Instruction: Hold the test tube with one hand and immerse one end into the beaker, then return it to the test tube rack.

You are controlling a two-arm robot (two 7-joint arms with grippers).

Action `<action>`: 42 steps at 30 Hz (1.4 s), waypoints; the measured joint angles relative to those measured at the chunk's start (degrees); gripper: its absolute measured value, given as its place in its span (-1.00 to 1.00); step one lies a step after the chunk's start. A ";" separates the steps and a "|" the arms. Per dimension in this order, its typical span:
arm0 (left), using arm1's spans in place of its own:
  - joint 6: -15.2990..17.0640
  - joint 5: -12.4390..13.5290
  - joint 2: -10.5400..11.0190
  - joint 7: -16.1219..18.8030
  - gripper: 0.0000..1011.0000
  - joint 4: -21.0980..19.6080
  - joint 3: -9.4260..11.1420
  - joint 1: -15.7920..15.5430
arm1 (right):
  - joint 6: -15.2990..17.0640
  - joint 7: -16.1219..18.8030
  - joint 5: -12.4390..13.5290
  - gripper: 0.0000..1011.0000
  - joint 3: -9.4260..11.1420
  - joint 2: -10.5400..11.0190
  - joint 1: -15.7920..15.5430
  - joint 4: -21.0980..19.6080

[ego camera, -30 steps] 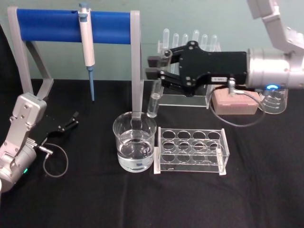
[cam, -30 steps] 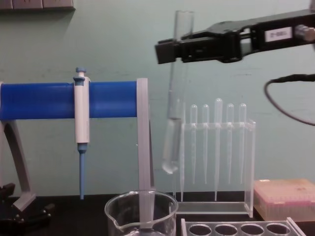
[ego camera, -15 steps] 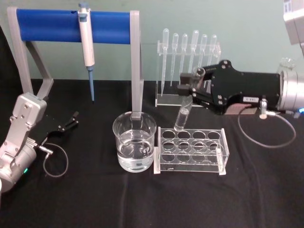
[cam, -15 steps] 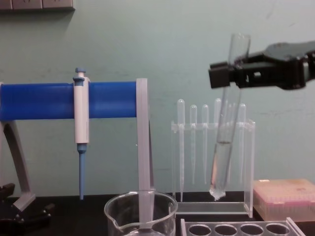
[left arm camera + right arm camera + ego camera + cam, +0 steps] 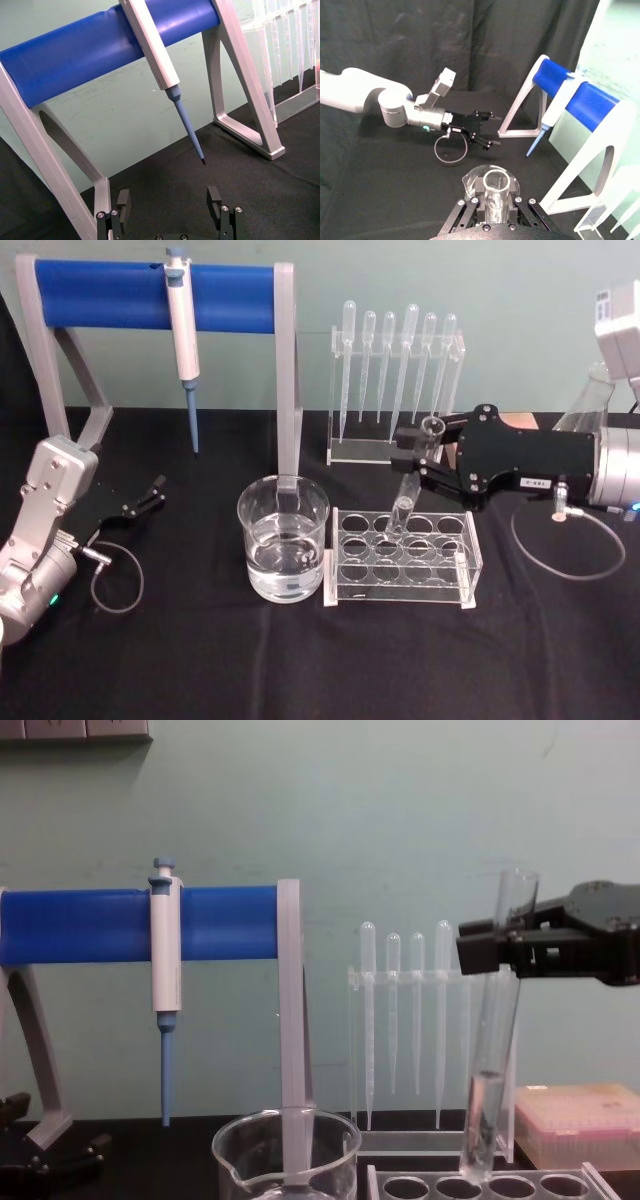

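My right gripper (image 5: 411, 452) is shut on the test tube (image 5: 405, 498) just below its flared rim. The clear tube hangs tilted, and its rounded end reaches a back-row hole of the clear tube rack (image 5: 462, 580). From the chest, the test tube (image 5: 490, 1080) holds a little liquid and its tip meets the rack (image 5: 590, 1182) top, under the right gripper (image 5: 482, 946). The beaker (image 5: 283, 540), partly filled with clear liquid, stands left of the rack, apart from the tube. My left gripper (image 5: 150, 494) rests open at the table's left; its fingers (image 5: 122, 204) hold nothing.
A blue-barred stand (image 5: 110, 295) carries a white-and-blue pipettor (image 5: 181, 325) at the back left. A clear holder with several plastic pipettes (image 5: 395, 370) stands behind the rack. A pink box (image 5: 580, 1120) and a glass flask (image 5: 585, 405) sit at the right.
My right gripper has carried the test tube rightward and down, from above the beaker to over the rack. The left arm has not moved.
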 joint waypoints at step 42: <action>0.00 0.00 0.00 0.00 0.98 0.00 0.00 0.00 | -3.84 -1.34 -5.55 -0.55 1.55 -3.04 -5.43 4.30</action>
